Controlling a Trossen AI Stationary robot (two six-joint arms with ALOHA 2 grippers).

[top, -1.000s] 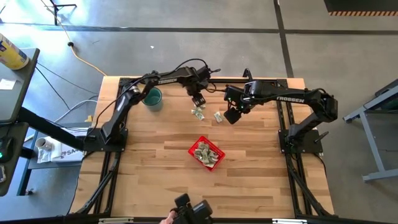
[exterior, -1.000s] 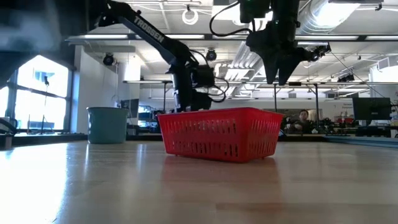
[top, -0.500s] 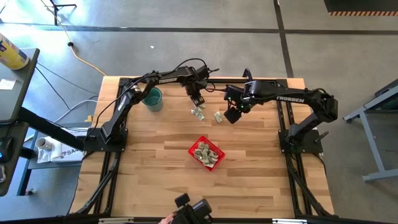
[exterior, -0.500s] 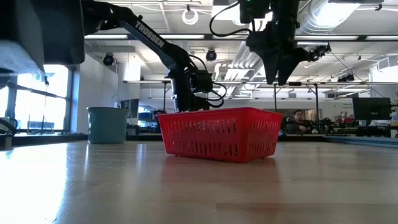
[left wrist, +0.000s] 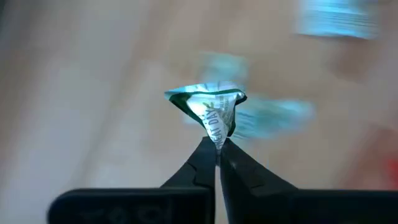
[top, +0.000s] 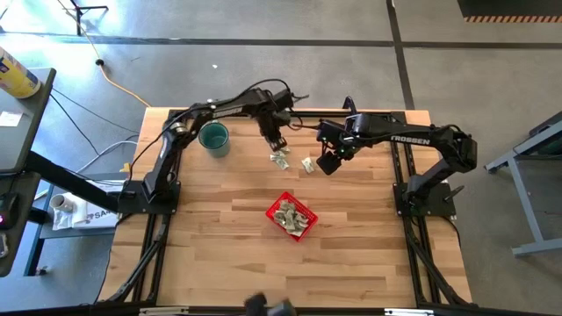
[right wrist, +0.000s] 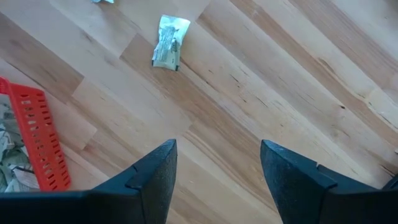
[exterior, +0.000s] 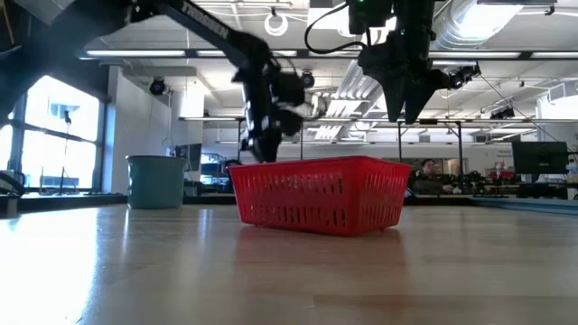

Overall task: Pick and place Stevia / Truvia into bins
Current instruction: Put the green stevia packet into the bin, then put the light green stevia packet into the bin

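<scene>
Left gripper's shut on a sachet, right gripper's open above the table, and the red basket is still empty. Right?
Not quite. The red basket already holds sachets, as the high view shows. The rest stands: the left gripper is shut on a sachet, and the right gripper is open above the table.

Overhead room lights lit the table (top: 219, 237) evenly. The left arm (exterior: 257, 86) smeared with motion blur, and the left wrist background was unfocused behind a sharper sachet (left wrist: 212, 112).
</scene>
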